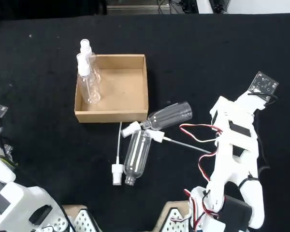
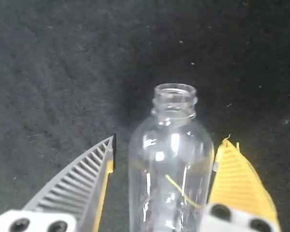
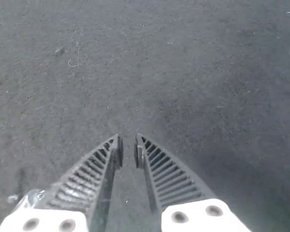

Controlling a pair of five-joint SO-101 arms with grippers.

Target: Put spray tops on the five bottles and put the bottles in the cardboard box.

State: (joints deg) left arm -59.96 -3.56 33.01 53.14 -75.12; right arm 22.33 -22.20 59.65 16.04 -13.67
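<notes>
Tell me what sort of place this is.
Probably a robotics lab or workshop bench: a white robot arm with loose red wiring sits on a table covered in black cloth, with cables behind it.

The black desk (image 1: 208, 53) carries a cardboard box (image 1: 111, 116). Just off the box's corner nearest the white arm lies a clear bottle (image 1: 171, 115), with a white top (image 1: 130, 129) at its neck. A second bottle (image 1: 137, 153) lies on the arms' side of the box, its open neck pointing away from it. A second top (image 1: 117, 173) and a third top (image 1: 157, 136) lie beside that bottle, tubes outstretched
</notes>
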